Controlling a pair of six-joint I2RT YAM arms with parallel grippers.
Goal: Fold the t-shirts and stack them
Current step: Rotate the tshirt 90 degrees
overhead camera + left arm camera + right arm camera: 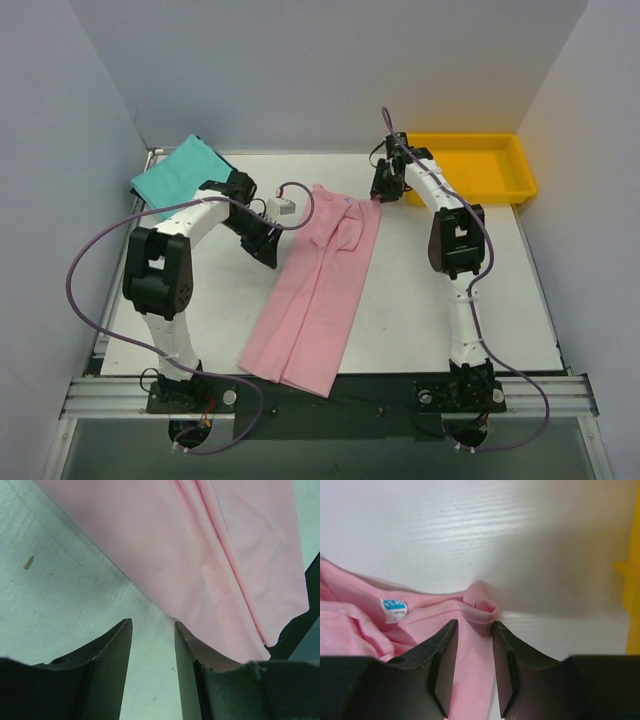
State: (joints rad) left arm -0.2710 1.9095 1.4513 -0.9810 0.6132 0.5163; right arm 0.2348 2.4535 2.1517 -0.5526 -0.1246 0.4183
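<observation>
A light pink t-shirt (320, 290) lies folded into a long strip down the middle of the table, running from the back centre to the front edge. My left gripper (268, 243) hovers low at the strip's left edge, open, with only bare table between its fingers (152, 625); the pink cloth (200, 555) lies just beyond the right finger. My right gripper (383, 190) is at the shirt's far right corner, open, with a rolled fold of pink cloth (482, 607) lying loose between its fingertips (474, 625). A teal-green t-shirt (178, 172) lies folded at the back left.
A yellow plastic tray (470, 165) stands at the back right, just behind my right arm. A white and blue neck label (394, 610) shows on the pink shirt. White walls close in the back and both sides of the table (440, 320).
</observation>
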